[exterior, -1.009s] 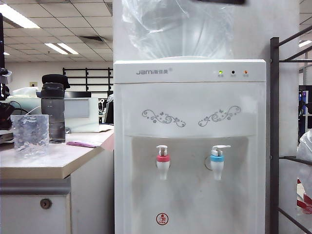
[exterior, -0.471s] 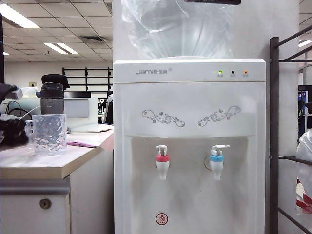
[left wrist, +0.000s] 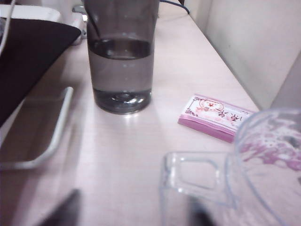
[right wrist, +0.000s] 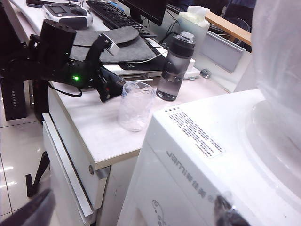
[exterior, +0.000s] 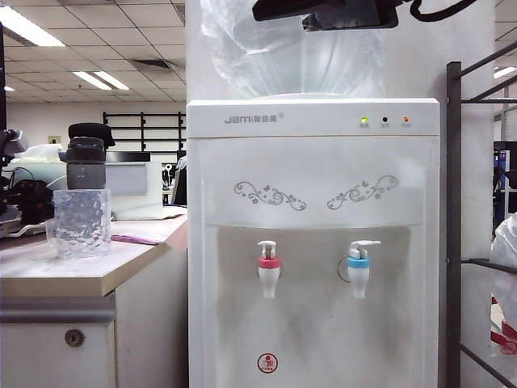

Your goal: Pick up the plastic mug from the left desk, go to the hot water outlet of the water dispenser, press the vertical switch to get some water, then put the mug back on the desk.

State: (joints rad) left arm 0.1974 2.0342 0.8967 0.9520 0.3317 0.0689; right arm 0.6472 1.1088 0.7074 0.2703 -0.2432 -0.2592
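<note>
Left wrist view: left tool (left wrist: 131, 219) at clear dimpled plastic mug's (left wrist: 263, 174) looped handle (left wrist: 193, 181)

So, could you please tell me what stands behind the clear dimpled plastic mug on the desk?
Directly behind the clear dimpled plastic mug stands a dark grey bottle with a black cap, partly filled with liquid. The mug covers the bottle's lower half in the exterior view.

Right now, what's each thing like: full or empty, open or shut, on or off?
plastic mug, empty, upright on the left desk
grey bottle, capped, part full
green light, on
hot water outlet, not running
left gripper, jaws open at mug's handle
right gripper, jaws open, above water dispenser
</note>
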